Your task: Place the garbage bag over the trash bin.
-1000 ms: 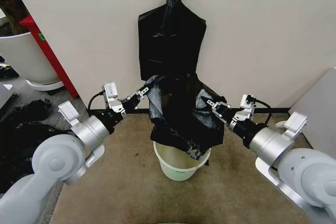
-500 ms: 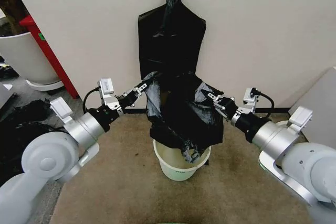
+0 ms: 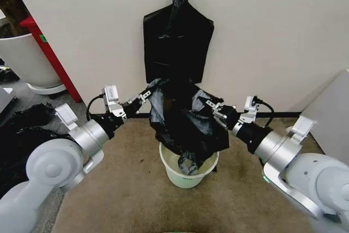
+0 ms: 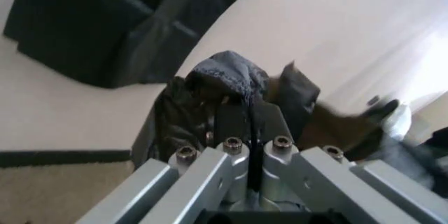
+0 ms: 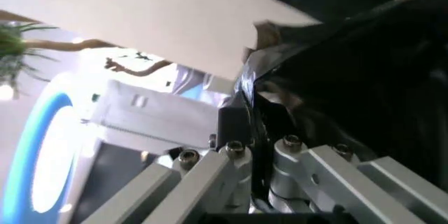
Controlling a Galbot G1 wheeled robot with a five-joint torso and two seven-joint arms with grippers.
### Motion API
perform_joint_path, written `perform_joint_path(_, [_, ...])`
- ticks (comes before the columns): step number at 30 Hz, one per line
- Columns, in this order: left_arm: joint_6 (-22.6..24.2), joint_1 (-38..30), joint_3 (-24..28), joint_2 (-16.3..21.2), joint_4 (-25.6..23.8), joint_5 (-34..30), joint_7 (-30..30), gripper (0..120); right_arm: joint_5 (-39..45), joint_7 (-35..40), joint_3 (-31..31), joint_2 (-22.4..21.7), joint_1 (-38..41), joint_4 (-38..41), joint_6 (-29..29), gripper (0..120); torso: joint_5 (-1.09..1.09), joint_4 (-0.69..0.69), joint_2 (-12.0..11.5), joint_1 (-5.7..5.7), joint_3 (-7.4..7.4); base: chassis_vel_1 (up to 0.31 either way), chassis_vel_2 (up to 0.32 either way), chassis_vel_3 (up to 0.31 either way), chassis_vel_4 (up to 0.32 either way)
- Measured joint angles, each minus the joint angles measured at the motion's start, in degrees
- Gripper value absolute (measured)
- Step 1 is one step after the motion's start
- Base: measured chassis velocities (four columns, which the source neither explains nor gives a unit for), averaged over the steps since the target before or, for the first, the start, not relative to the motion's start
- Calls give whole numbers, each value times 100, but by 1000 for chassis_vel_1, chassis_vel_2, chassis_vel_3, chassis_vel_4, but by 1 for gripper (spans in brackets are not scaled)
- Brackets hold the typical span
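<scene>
The garbage bag [image 3: 182,121], glossy wrinkled black film, hangs stretched between my two grippers above the trash bin [image 3: 188,180], a small white bucket with a cream inside. The bag's lower tip dips inside the bin's rim. My left gripper [image 3: 146,95] is shut on the bag's upper left edge. The left wrist view shows that gripper [image 4: 248,113] closed with the film [image 4: 227,74] bunched over its tips. My right gripper [image 3: 210,105] is shut on the bag's upper right edge. In the right wrist view, this gripper [image 5: 251,121] pinches the film [image 5: 350,77].
A flat black bag bundle [image 3: 177,42] hangs on the wall right behind the bin. A large white tub [image 3: 22,58] and a red panel [image 3: 50,53] stand at the left, with black bags [image 3: 22,132] on the floor. A grey panel [image 3: 332,110] stands at the right.
My right gripper has moved inward toward the left, bringing the bag's edges closer. The bag has sunk, and its lower tip now hangs inside the bin. The left gripper has barely moved.
</scene>
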Motion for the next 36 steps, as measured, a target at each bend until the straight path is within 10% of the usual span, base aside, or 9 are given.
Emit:
perform_joint_path(14, [-13,112,534,-131,327,621,220,0,-660,-497,-359,405,-229,-1111,-271,0,3,0,0,0,0,0,0,0,0])
perform_joint_path(36, [-22,297,1007,-630,605,948,37,0,-517,256,61,71,-461,-348,-30,0,2,-1,0,0,0,0,0,0,0])
